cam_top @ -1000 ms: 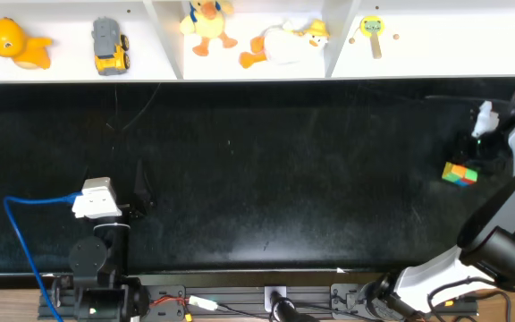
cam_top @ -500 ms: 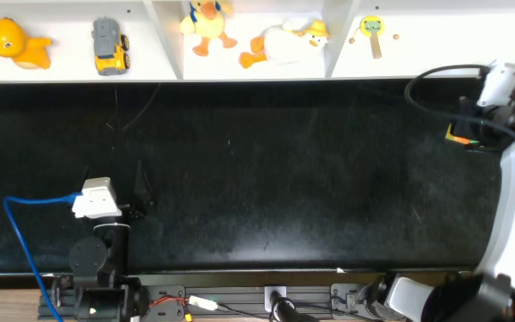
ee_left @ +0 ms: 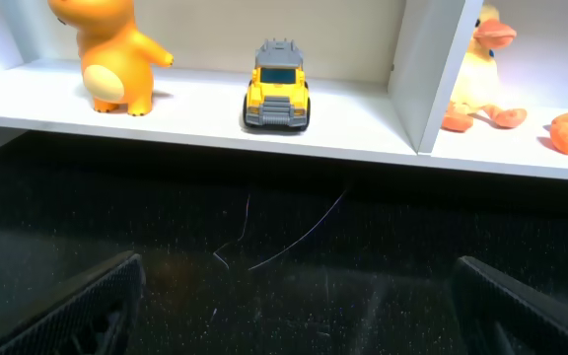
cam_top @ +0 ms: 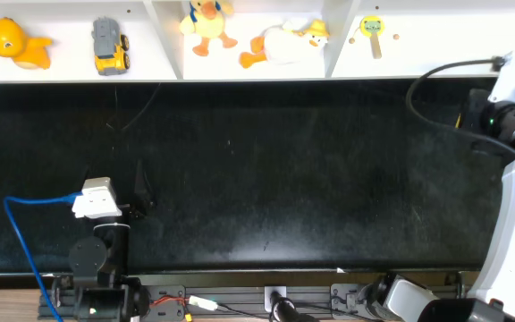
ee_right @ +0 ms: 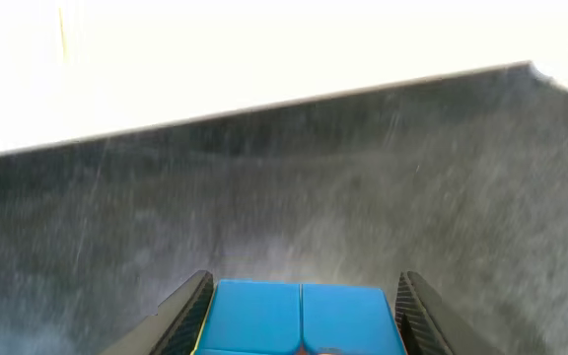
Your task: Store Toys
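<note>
The shelf (cam_top: 61,72) stands behind the tabletop (cam_top: 284,179), a truck (cam_top: 110,46) on it; the cube (ee_right: 299,318) sits in the right pincer (ee_right: 304,284), near the shelf.

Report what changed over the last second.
The right arm lifted the coloured cube off the right side of the table and carried it toward the shelf; its jaws are shut on the cube. The left arm and the toys on the shelf stayed put.
</note>
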{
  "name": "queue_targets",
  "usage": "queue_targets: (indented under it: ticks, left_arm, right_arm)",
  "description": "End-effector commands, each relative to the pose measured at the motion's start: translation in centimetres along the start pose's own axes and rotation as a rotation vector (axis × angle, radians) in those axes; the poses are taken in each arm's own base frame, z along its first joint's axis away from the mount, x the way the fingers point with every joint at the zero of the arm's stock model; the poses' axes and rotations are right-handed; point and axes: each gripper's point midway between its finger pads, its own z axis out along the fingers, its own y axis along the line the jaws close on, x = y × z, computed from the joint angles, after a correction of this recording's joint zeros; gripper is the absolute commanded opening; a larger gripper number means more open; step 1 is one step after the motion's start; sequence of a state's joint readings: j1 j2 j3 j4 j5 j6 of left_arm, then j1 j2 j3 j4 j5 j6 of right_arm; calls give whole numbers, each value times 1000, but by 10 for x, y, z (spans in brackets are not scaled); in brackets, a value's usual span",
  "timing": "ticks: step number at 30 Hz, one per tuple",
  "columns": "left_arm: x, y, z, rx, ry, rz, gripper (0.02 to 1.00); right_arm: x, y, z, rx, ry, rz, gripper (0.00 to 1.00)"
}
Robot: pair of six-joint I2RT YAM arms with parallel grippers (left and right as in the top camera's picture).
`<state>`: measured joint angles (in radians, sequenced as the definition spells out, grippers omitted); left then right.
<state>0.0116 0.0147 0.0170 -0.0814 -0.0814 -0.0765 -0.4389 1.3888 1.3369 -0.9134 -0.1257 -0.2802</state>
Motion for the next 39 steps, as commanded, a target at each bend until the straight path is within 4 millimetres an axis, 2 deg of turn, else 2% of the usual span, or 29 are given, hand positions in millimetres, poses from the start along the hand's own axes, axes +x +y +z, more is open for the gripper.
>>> queue_targets:
  ticks: [1, 5, 14, 22, 24, 27, 33, 39]
  left_arm:
    - [1, -4, 0, 20, -5, -11, 998]
    - [1, -4, 0, 20, -5, -11, 998]
    - [1, -4, 0, 20, -5, -11, 998]
    - [1, -4, 0, 20, -5, -11, 996]
    - [1, -4, 0, 20, -5, -11, 998]
    - [1, -4, 0, 20, -5, -11, 998]
    - [1, -4, 0, 20, -5, -11, 996]
    - [1, -4, 0, 20, -5, -11, 998]
  right_arm:
    - [-35, -11, -11, 29, -145, 1, 45]
    - [-53, -19, -6, 41, -252, -8, 47]
    - [-45, -22, 40, 43, -444, -46, 47]
    - [-53, -18, 37, 78, -735, -121, 45]
    - [-52, -14, 41, 58, -757, -136, 45]
    - [-48, -7, 57, 2, -749, -152, 47]
    - [-57, -9, 71, -5, -822, -156, 45]
    - [-56, -9, 104, -51, -795, -161, 45]
